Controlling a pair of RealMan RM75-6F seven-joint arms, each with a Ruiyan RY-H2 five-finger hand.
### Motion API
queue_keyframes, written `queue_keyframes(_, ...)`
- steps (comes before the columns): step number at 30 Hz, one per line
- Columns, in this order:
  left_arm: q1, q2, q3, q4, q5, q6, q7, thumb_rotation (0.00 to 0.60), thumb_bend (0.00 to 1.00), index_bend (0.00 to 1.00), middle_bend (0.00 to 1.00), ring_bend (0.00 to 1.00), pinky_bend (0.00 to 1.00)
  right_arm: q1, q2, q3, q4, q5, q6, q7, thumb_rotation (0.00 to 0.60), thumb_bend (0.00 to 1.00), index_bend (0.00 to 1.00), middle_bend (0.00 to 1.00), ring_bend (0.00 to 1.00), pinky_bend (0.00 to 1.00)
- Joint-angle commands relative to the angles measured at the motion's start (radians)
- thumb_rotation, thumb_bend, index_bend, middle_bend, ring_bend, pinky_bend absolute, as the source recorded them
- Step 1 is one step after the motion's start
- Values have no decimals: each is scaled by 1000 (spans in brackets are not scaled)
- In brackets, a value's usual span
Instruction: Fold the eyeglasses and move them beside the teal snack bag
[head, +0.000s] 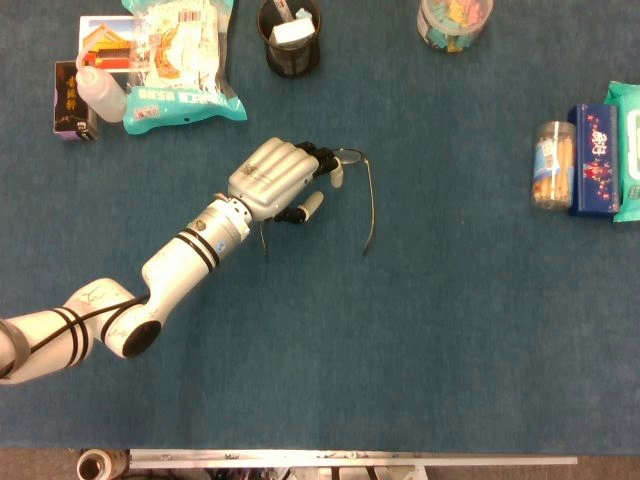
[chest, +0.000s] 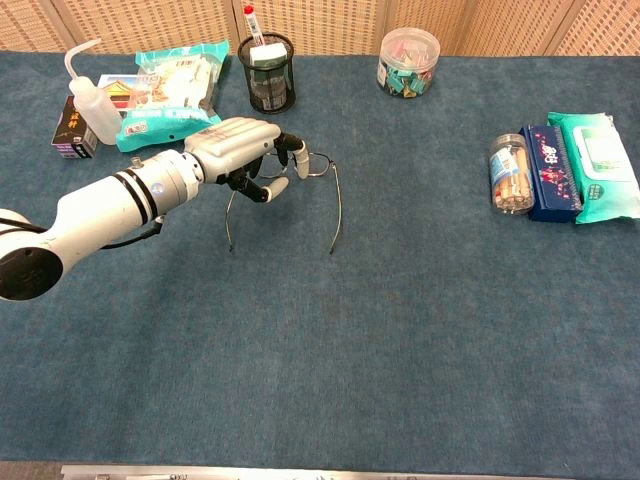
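Eyeglasses (chest: 318, 190): a thin wire frame resting on the blue table (chest: 400, 340), lenses toward the far edge, both temples unfolded and pointing toward the near edge. The right temple lies fully exposed; the left temple runs beneath the hand.
Left hand (head: 277, 180): positioned over the left lens and hinge area, fingers (chest: 297, 158) curled down over the frame front. Whether the fingertips actually clamp the rim or only rest against it cannot be told from either view.
Right hand: not visible in either view.
Teal snack bag (head: 180, 62): lies to the far left of the eyeglasses, well apart from them.
Handling estimate: the frame is probably very light, springy and easily bent; the lenses are smooth and prone to scratching or slipping. Light contact force is advisable.
Recommended hold: the frame front near the bridge or a hinge, leaving each temple free to swing inward.
Risk: pressure on mid-temple wire may twist the hinge, and the light frame may slide on the cloth.
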Motion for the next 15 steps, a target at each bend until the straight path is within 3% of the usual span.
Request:
queue_keyframes(1, -6, -8, -1, 17, -8, -11, -2, 600, 515, 359, 324, 315, 533, 0, 0, 0, 1, 1, -1, 0, 600, 174, 226, 334, 316, 540)
queue_keyframes(15, -24, -32, -6, 78, -24, -41, -13, 600, 519, 359, 313, 307, 533, -1, -8, -6, 9, 4, -9, 4, 600, 174, 226, 334, 316, 540)
